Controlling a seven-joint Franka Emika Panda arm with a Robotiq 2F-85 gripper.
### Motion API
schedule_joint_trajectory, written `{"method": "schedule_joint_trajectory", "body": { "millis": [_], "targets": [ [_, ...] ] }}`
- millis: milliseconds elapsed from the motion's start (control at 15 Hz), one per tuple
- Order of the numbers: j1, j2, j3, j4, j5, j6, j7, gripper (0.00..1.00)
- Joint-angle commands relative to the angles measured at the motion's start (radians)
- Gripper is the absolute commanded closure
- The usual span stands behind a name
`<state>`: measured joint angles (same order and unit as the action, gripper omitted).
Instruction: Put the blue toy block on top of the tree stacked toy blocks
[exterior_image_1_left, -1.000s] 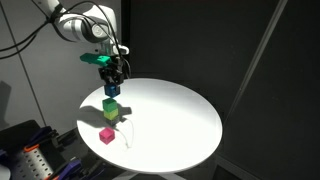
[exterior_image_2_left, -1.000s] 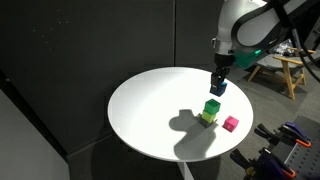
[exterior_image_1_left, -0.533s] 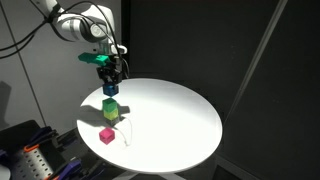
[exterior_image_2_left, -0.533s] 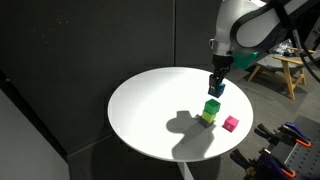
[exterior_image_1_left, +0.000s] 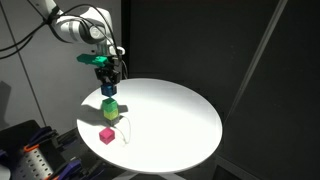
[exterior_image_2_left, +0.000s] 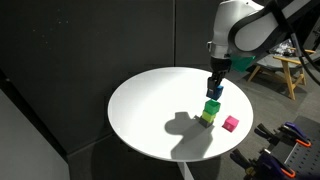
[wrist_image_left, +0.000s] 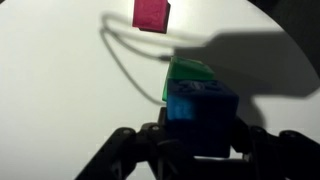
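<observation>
Gripper (exterior_image_1_left: 109, 81) is clamped on the blue block (exterior_image_1_left: 108, 89), which hangs just above the green stack (exterior_image_1_left: 110, 108). I'd line it up square over the top cube, ease down gently, then let go. Pink cube (exterior_image_1_left: 106, 135) looks safely out of the way.

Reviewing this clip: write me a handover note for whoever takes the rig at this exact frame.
Pincer: shut on the blue toy block, held right above the stacked green blocks.
Stack: upright on the white round table; a pink cube lies apart from it on the table.
Done: blue block picked up and brought over the stack.
Left: seat it squarely on top (these views show it does not touch yet), open the pincer, then probably lift straight up so the column is not knocked.
</observation>
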<state>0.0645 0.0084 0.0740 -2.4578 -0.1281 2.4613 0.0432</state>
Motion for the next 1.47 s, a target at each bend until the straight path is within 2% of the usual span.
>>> {"method": "schedule_joint_trajectory", "body": {
  "millis": [0,1333,1400],
  "targets": [
    [0.003,0.018,-0.001,0.012,0.0,0.02,-0.001,0.69],
    [0.003,0.058,-0.006,0.005,-0.006,0.071,-0.011,0.68],
    [0.002,0.057,-0.005,0.005,-0.005,0.069,-0.013,0.32]
  ]
}}
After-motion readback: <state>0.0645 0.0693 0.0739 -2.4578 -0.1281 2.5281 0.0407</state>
